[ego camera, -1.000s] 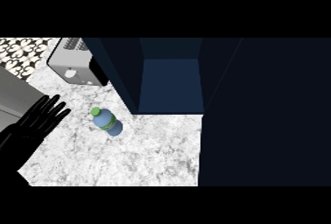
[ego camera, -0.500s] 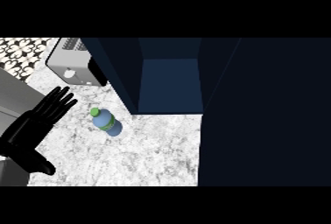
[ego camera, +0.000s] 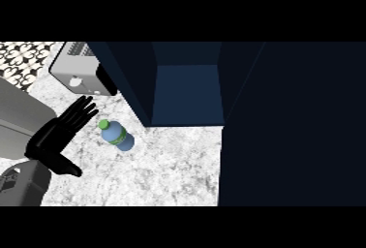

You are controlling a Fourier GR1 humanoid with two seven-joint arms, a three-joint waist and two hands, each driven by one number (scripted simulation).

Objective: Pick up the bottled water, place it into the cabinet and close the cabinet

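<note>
The bottled water (ego camera: 117,136), a blue bottle with a green cap and green label band, stands on the marble counter (ego camera: 157,169) just in front of the open cabinet (ego camera: 189,93). My left hand (ego camera: 54,138) comes in from the left edge, fingers straight and spread, pointing up and to the right. Its fingertips (ego camera: 85,107) are just left of the bottle's cap, a small gap apart from it. The hand is open and holds nothing. My right hand does not show.
A silver toaster (ego camera: 77,73) sits at the back left, close above my fingertips. The cabinet's dark blue left wall (ego camera: 129,82) rises right of the bottle. A large dark panel (ego camera: 293,126), probably the open door, covers the right side.
My left hand has moved up and to the right, from the left edge to right beside the bottle. The bottle has not moved.
</note>
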